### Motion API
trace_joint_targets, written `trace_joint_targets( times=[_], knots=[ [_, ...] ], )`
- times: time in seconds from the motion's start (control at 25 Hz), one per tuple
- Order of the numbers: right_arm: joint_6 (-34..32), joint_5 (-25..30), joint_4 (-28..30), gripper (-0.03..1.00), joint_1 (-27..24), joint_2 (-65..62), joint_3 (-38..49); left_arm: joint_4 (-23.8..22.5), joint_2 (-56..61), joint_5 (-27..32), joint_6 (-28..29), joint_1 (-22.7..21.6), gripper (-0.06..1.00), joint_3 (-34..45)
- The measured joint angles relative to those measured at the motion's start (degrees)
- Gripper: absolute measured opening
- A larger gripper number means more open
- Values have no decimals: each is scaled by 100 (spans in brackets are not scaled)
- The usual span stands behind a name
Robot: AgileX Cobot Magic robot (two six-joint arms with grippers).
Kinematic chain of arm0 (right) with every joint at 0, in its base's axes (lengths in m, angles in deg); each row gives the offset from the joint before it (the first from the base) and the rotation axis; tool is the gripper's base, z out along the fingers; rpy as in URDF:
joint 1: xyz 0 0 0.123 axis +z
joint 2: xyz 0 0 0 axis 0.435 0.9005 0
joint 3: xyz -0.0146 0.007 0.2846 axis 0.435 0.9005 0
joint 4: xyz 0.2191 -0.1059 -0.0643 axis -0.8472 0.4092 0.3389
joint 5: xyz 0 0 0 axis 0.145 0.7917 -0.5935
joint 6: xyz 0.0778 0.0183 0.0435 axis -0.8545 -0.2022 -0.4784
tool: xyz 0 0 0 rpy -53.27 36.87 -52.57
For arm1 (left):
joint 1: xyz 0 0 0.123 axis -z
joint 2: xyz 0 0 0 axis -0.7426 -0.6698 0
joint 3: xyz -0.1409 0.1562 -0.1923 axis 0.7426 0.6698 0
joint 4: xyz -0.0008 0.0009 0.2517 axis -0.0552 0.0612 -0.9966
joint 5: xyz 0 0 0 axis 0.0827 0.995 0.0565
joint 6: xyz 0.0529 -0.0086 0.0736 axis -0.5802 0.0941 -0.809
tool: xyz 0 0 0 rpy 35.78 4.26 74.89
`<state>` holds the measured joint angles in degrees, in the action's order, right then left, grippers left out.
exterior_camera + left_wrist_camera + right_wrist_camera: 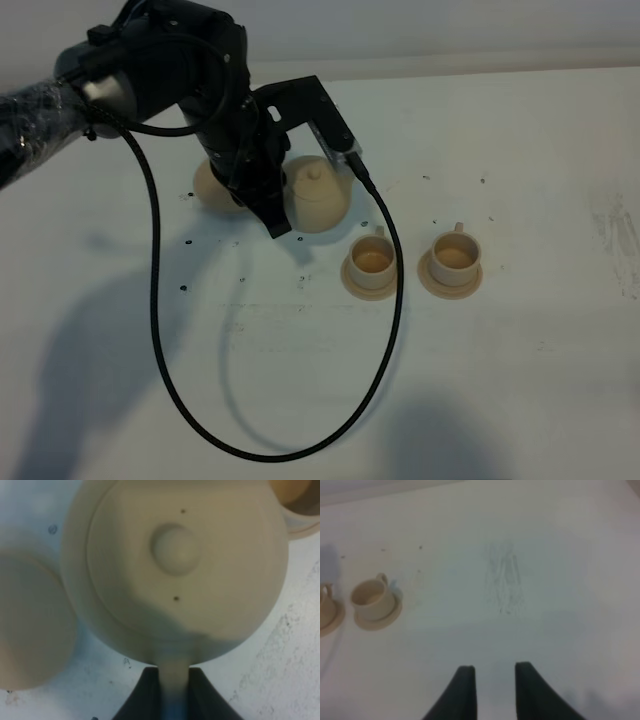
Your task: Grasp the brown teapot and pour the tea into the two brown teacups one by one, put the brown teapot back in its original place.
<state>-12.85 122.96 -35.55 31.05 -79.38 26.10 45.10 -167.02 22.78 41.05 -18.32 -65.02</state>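
The brown teapot [320, 193] is upright, with its knobbed lid on, between its round saucer [213, 186] and the nearer teacup. My left gripper [281, 208] is shut on the teapot's loop handle [174, 676], with a dark finger [145, 695] on each side. The wrist view looks down on the teapot [180, 565], with the saucer [30, 625] beside it. The two brown teacups [372, 260] [455, 252] stand on their saucers to the right, and their insides look amber. My right gripper [492, 685] is open and empty over bare table.
A black cable [385, 330] loops from the left arm across the white table [540, 150] in front of the cups. The right wrist view shows one teacup [370, 599] on its saucer and the edge of the other [325, 611].
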Motion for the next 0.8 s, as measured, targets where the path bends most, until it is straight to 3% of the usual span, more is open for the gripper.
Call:
trace_joint_targets(
  times=[0.6,0.8],
  knots=[
    [0,0,0,22,0,0,0,-181,20,364,-1085,42,1,12],
    [0,0,0,22,0,0,0,-453,182,419,-1371,42,1,55]
  ],
)
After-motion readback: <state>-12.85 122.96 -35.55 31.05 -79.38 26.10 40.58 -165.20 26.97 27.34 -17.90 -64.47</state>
